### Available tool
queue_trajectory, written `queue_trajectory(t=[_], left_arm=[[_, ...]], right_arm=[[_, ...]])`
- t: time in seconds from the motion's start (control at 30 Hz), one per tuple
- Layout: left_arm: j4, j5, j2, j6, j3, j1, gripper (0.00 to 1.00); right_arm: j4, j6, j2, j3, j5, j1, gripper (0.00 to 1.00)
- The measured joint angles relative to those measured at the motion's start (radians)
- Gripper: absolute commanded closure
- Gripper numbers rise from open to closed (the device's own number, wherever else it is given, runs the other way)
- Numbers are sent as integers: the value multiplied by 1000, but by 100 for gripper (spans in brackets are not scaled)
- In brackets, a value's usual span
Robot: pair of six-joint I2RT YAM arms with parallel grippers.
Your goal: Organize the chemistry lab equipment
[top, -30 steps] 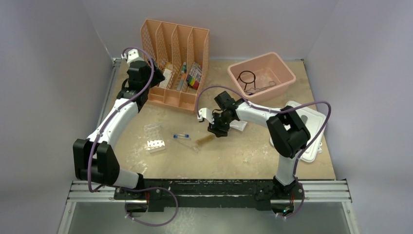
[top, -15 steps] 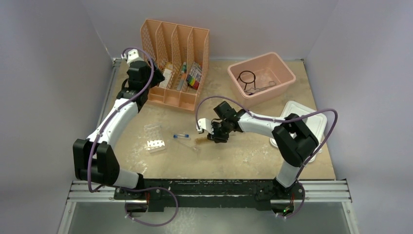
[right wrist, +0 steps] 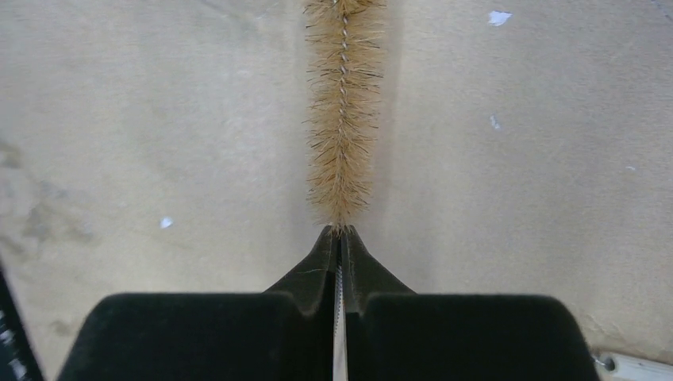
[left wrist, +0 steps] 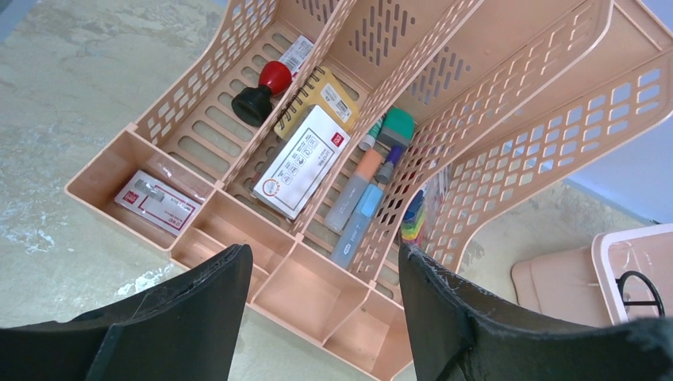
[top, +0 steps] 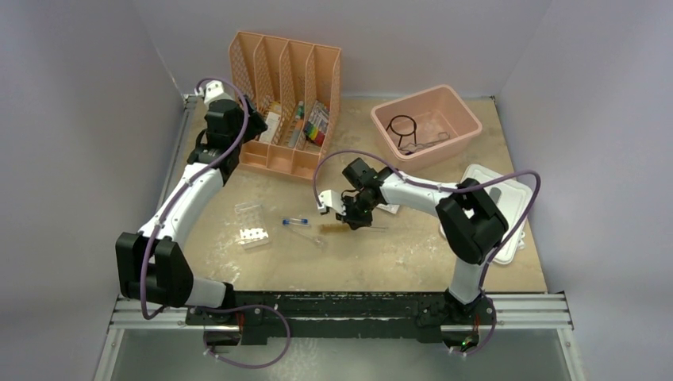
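**Right gripper (right wrist: 340, 236) clamped on the tan bristle brush (right wrist: 342, 119); left gripper (left wrist: 321, 258) gaping by the peach slotted file organizer (left wrist: 508, 32).**

From where I stand, the right gripper's two black fingers are pressed together on the brush's twisted wire stem, just behind the bristles. The brush points away from them near the middle of the sandy tabletop (top: 413, 254); I cannot tell whether it rests on the surface or sits just off it. Just left of the brush lies a blue-capped clear tube (top: 295, 221), and further left the white tube rack (top: 254, 236). The left gripper's jaws stand wide apart with nothing between them, above the organizer's low front end. At the far right sits the pink plastic tub (top: 468, 127) with the black wire ring (top: 402, 125) inside, and a white lid (top: 508, 198) lies on the table near it.
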Motion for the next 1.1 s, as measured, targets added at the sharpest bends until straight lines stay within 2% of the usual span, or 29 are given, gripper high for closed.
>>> queue_trajectory(t=[0.17,0.3,0.4,0.57,0.77,0.93,1.03,1.1], left_arm=[[-1,0,-2,0,0,0,33],[-1,-1,-2,0,0,0,33],[-1,-3,-2,0,0,0,33],[0,-3,-1,0,0,0,33],[0,0,5,0,0,0,33],[0,-1,6,0,0,0,33],[0,-1,6,0,0,0,33],[0,-1,6,0,0,0,33]], right_arm=[[-172,-21,-29,85,-39,-22,100],[-225,-29,-121,130,-51,-74,100],[-213,-27,-208,157,-46,-133,100],[-76,24,-323,162,16,-222,100],[202,178,-347,155,203,-272,100],[402,352,-346,150,421,-298,100],[405,490,-300,233,586,-311,100],[365,611,-234,352,687,-321,100]])
